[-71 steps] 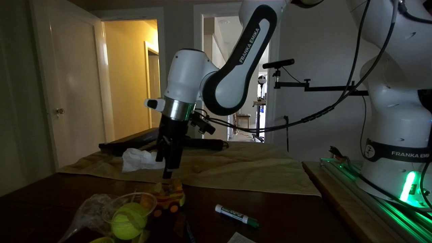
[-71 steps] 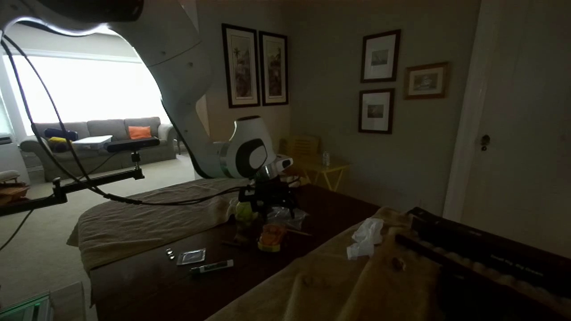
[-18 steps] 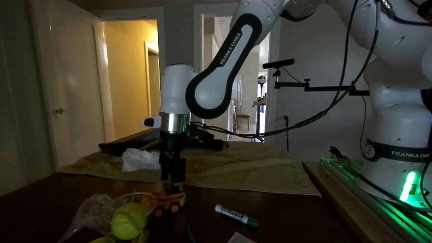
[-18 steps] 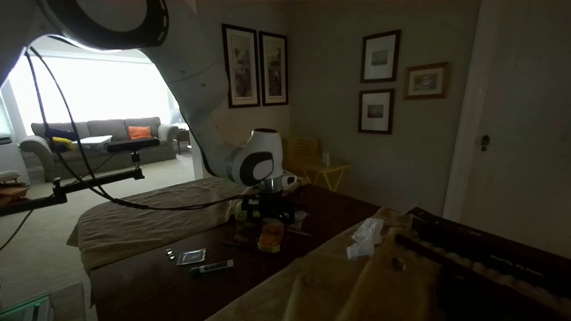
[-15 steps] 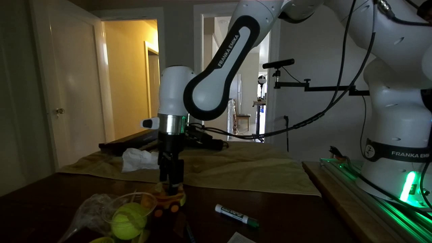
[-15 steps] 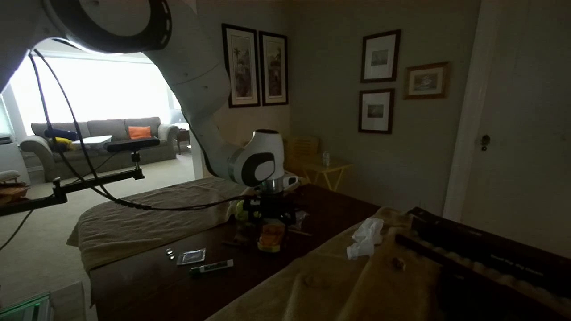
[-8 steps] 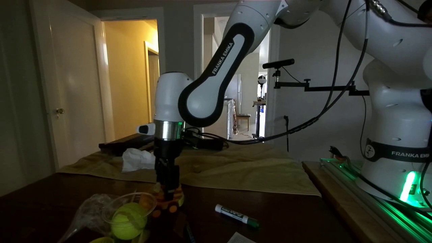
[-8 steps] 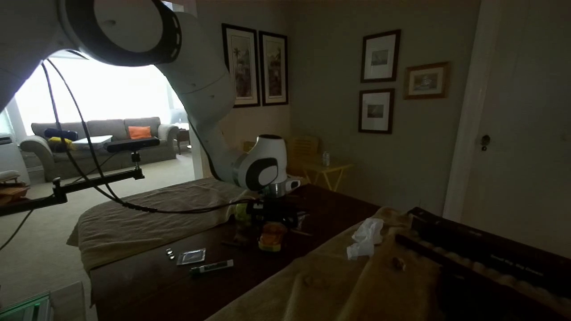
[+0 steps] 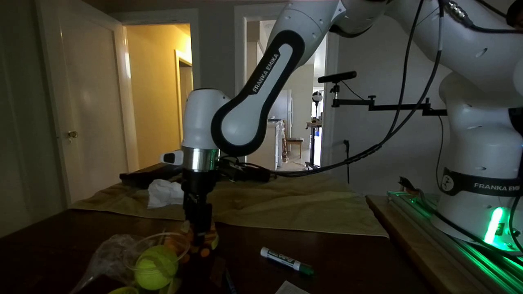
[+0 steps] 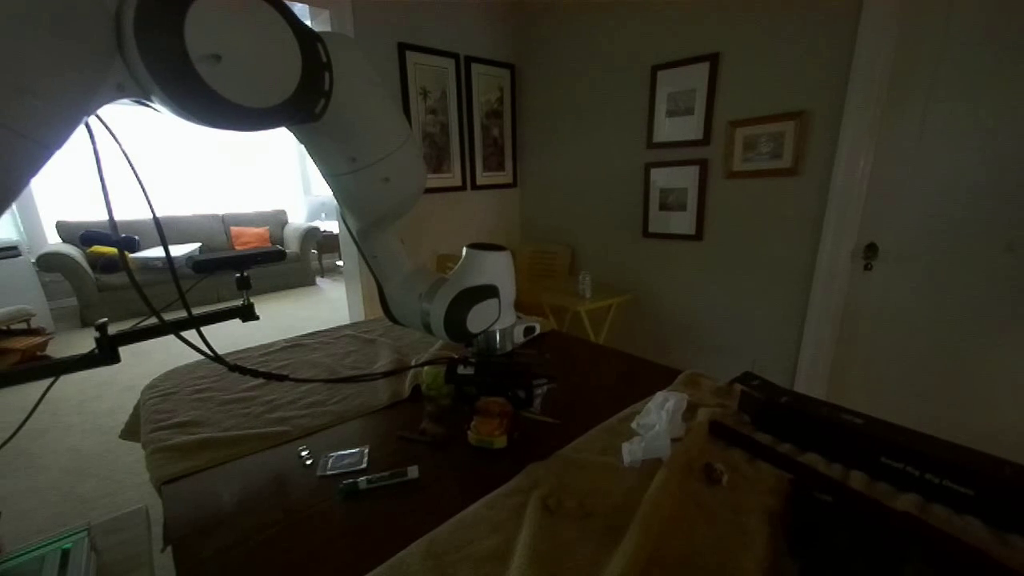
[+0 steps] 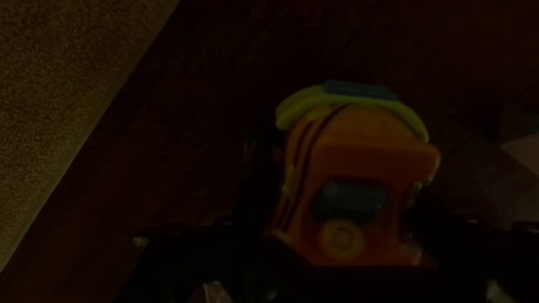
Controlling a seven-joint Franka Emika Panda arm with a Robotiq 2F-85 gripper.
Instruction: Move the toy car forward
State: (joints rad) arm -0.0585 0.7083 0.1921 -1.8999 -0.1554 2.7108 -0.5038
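Note:
The orange toy car point(image 9: 209, 239) with a yellow bumper sits on the dark table point(image 9: 347, 265). It shows in both exterior views point(image 10: 490, 424), and from above in the wrist view point(image 11: 358, 155). My gripper point(image 9: 196, 232) points straight down over the car, low at table height. In the wrist view the dark fingers point(image 11: 429, 219) lie at the car's two sides, with the gripper still wide open and starting to close. The view is very dark, and the car's rear end is hidden under the gripper.
A clear plastic cup with a yellow-green ball point(image 9: 155, 267) and a crumpled plastic bag point(image 9: 108, 261) stand close beside the car. A green marker point(image 9: 286, 260) lies nearer the robot base. A tan cloth point(image 9: 286, 204) bears a white tissue point(image 9: 165, 194).
My gripper has come down from above the car to around it. In the last half second the car has shifted slightly with the gripper, away from the robot base.

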